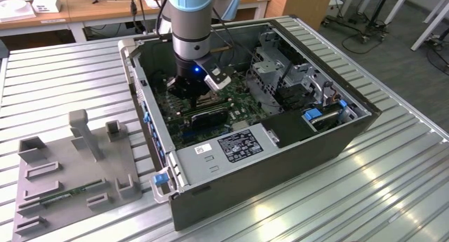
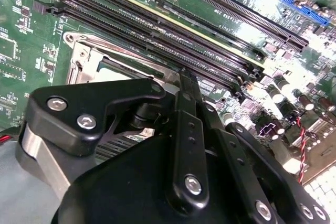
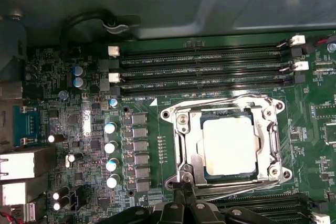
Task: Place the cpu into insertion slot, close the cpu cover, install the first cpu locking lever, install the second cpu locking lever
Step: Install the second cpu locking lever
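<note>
In the first wrist view the cpu [image 3: 229, 145] lies flat in the insertion slot [image 3: 169, 114], its pale top showing through the cut-out of the cpu cover [image 3: 192, 148], which is down over it. Thin wire levers run along two opposite sides of the socket [image 3: 226, 98] [image 3: 241, 184]. My gripper [image 3: 185, 188] is shut, its black tips together at the socket's edge, touching one lever's end. The second wrist view shows my gripper [image 2: 186, 80] by the silvery cover [image 2: 84, 62]. In the exterior view the gripper [image 1: 193, 94] reaches down inside the computer case.
Long black memory slots [image 3: 205, 72] flank the socket on two sides. A row of capacitors [image 3: 110, 146] stands beside it. A black heatsink block [image 1: 210, 117], the drive cage [image 1: 281, 68] and the case walls [image 1: 151, 121] close in around the arm. A grey fixture [image 1: 77, 168] sits at the exterior view's left.
</note>
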Action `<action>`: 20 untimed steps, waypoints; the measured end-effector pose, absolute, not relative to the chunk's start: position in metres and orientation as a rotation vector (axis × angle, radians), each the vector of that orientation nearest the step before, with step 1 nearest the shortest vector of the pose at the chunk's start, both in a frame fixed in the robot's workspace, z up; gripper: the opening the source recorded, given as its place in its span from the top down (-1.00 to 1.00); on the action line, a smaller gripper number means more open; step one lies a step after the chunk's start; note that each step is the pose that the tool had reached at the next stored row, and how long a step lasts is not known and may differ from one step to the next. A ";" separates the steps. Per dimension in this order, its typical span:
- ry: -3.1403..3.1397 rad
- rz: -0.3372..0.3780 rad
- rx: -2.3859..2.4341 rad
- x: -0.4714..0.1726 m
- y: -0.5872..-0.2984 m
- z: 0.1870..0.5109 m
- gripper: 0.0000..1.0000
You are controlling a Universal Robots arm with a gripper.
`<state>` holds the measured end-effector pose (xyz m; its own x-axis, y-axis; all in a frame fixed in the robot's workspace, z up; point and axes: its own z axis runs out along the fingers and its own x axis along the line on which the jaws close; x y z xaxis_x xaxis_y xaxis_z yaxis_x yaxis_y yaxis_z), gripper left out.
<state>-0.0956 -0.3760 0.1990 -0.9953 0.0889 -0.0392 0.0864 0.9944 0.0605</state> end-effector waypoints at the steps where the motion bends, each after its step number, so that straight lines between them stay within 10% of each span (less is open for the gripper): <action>1: 3.095 0.093 0.136 -0.096 -0.376 0.199 0.79; 20: 3.094 0.106 0.138 -0.096 -0.376 0.201 0.79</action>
<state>-0.0956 -0.3758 0.2010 -0.9951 0.0901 -0.0398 0.0871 0.9937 0.0700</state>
